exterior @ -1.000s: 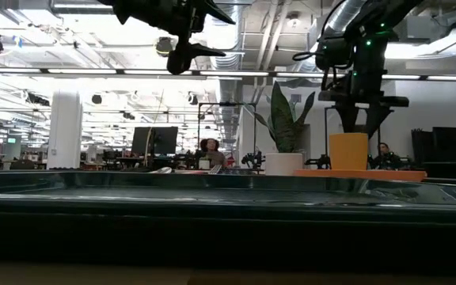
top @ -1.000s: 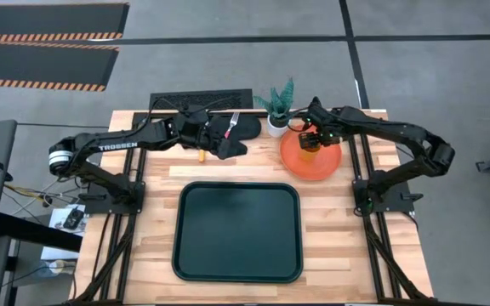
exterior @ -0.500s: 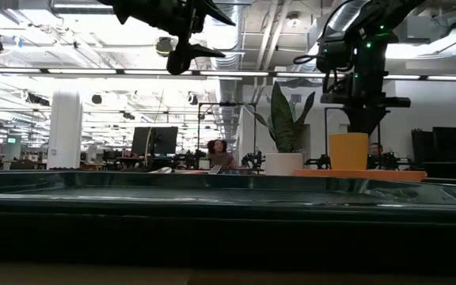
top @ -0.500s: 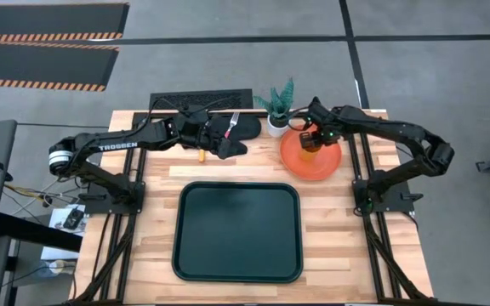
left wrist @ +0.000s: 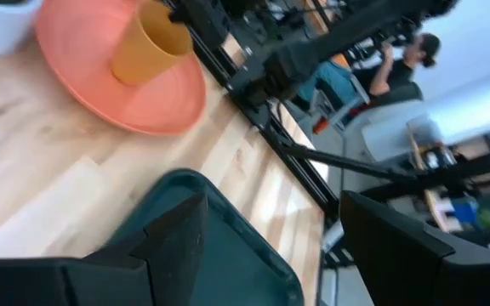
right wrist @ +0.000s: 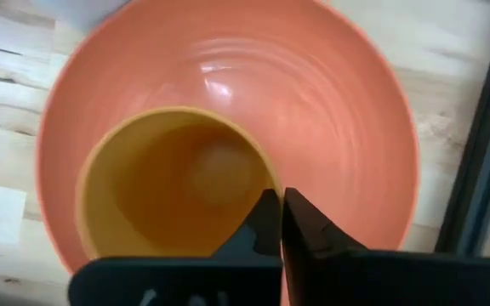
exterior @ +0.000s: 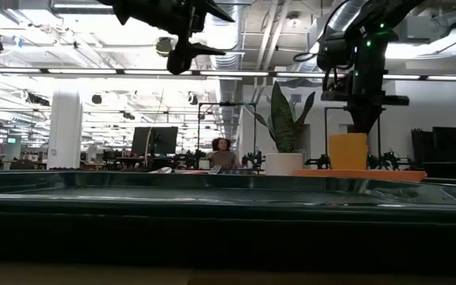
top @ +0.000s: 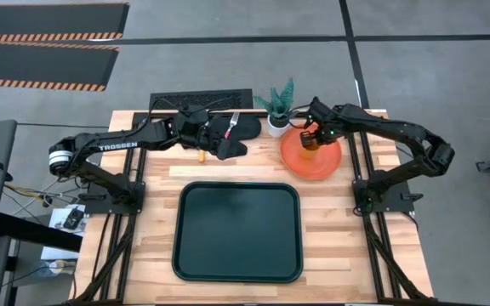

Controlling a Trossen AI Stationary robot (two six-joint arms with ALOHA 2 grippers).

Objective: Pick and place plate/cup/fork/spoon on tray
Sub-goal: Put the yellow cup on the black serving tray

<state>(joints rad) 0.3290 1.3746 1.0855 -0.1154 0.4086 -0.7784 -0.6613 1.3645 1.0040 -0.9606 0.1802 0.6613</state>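
The orange-yellow cup point(top: 310, 142) stands upright on the orange plate point(top: 311, 158) at the far right of the table, next to a white pot with a green plant point(top: 278, 109). My right gripper point(right wrist: 277, 204) is above the cup, shut on its rim. My left gripper point(left wrist: 270, 246) is open and empty, held in the air over the black oven mitt point(top: 232, 138). The fork point(top: 235, 121) lies on the mitt. The spoon's orange handle point(top: 201, 155) shows on the wood beside the mitt. The dark green tray point(top: 237, 231) lies in the middle near side. My right gripper pinches the cup's rim point(right wrist: 258, 183) on one side, one finger inside the cup and one outside. The fingers come from above, pointing down. The cup stands upright with its bottom on the plate point(exterior: 360, 174).
The plant pot point(exterior: 285, 162) stands close to the plate on its left. The oven mitt and the fork lie under my left arm at the far middle. Bare wood lies between the tray and the plate.
My right gripper has shut over the cup: in the low view its fingers stood spread above the cup a second ago and are now together at the rim. The cup and plate have stayed in place.
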